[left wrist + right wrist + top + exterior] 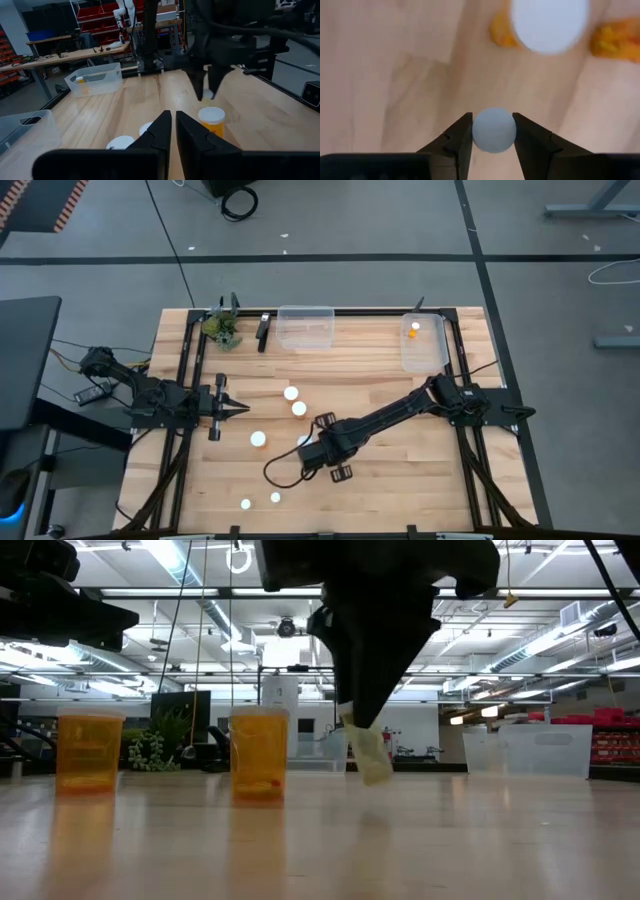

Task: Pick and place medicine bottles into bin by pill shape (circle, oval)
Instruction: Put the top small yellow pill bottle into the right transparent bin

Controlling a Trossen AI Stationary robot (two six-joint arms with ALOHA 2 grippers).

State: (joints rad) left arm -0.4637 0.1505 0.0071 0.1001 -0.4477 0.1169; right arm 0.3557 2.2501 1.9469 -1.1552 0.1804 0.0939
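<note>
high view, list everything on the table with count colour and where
medicine bottles: six, white caps, loose across the table's middle and left half
held bottle: one, white cap, between the right gripper's fingers
binned bottle: one, orange, in the bin on the right arm's side
bins: two, clear, along one table edge
plant: one, green, beside the bins
table: one, light wood
left gripper: one, dark, shut, empty, left side
right gripper: one, dark, shut on the held bottle, mid table
</note>
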